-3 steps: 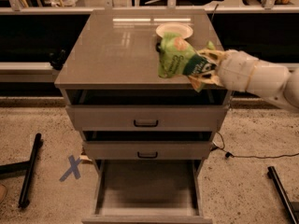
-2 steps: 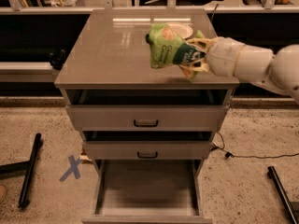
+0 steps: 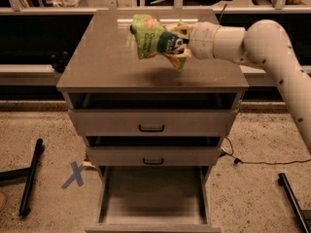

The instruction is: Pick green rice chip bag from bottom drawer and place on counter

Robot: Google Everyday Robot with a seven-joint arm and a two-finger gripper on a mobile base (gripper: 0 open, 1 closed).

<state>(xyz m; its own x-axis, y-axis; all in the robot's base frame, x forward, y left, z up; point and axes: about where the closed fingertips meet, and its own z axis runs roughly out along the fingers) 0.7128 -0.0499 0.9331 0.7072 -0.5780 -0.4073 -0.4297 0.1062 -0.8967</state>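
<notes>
The jaws of the gripper are opening at the right end of the green chip bag, releasing its crumpled edge; the bag lies sideways by the jaws, logo facing forward, above the middle of the worktop with its shadow on the surface below; the white arm reaches in from the right. Under the worktop, the top drawer and middle drawer stand slightly open, each with a black handle; the bottom drawer is pulled well out, its flat floor showing. On the speckled ground to the left lie a blue cross and a black bar.
</notes>
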